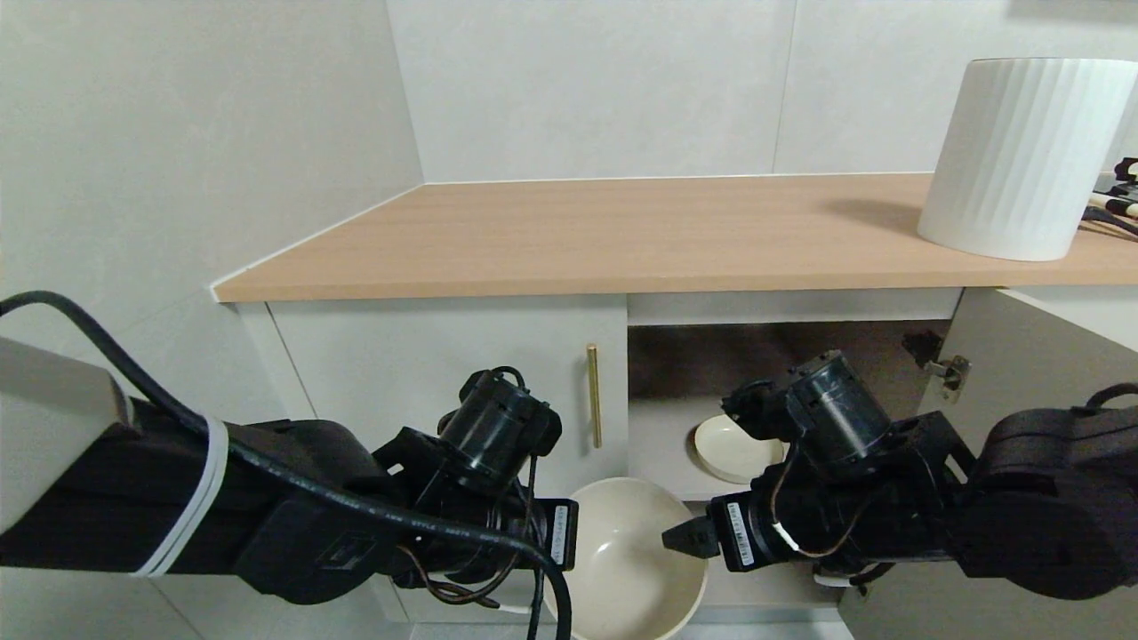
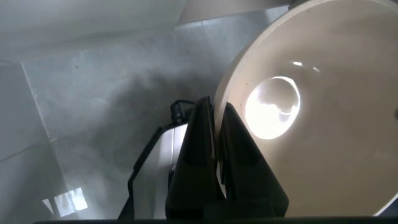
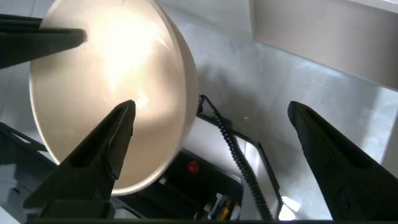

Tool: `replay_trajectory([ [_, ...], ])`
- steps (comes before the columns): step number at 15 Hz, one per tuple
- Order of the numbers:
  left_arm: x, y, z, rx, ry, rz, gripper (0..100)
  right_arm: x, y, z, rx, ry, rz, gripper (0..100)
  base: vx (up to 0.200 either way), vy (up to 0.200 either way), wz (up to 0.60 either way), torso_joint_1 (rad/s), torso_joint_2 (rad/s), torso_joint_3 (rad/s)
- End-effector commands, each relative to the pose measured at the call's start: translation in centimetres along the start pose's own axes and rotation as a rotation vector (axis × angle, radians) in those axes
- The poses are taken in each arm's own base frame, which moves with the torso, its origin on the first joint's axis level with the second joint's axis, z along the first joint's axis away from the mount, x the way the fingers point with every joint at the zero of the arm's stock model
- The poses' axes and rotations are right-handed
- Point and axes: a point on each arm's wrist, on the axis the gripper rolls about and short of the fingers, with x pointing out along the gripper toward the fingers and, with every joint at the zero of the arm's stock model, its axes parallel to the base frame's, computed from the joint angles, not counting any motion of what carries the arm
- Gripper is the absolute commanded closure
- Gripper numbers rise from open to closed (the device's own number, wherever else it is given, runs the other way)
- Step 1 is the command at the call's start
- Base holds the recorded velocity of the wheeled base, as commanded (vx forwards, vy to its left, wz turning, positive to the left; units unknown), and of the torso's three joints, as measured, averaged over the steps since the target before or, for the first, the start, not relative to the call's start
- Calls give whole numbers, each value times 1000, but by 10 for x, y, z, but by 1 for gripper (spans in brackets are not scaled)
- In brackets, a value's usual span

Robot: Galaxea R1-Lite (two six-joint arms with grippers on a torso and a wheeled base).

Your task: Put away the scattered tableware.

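Cream bowl [image 1: 631, 556] hangs in the air in front of the open cabinet [image 1: 782, 356], below the tabletop's [image 1: 569, 236] front edge and lower than the cabinet's shelf [image 1: 658, 431]; it is tilted, its hollow facing up and towards the robot. The left end effector [image 2: 214, 106] is clamped narrow on the bowl's left rim, one finger inside and one outside. The right end effector [image 3: 210, 107] is spread wide and holds nothing; it sits just beside the bowl's right rim, with one finger in front of the hollow and the other well clear of it.

A small plate [image 1: 733, 449] already lies on the shelf, near its front edge and towards its left side; the bowl is below it and slightly to its left. The move ahead likely turns on this: the shelf lies up, forward and to the right of the bowl, so the bowl must rise over the shelf's front edge. The right arm is nearer the opening, so a handover looks possible.

A white ribbed container [image 1: 1022, 160] stands near the tabletop's right end, by the front edge.
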Motion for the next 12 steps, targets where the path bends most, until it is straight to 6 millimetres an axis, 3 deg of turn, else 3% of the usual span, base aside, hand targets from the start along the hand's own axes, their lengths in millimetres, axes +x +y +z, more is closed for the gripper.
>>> replay_trajectory([
  [1, -1, -2, -1, 4, -1, -4, 100, 9, 0, -3, 5, 26, -8, 0, 0, 0, 0, 0, 0, 0],
  [2, -1, -2, -1, 4, -1, -4, 100, 9, 0, -3, 7, 26, -8, 0, 0, 0, 0, 0, 0, 0],
  [3, -1, -1, -1, 4, 1, -3, 100, 9, 0, -3, 7, 25, -8, 100, 0, 0, 0, 0, 0, 0],
  [12, 1, -1, -1, 3, 3, -1, 100, 11, 2, -5, 4, 34, -5, 100, 0, 0, 0, 0, 0, 0],
])
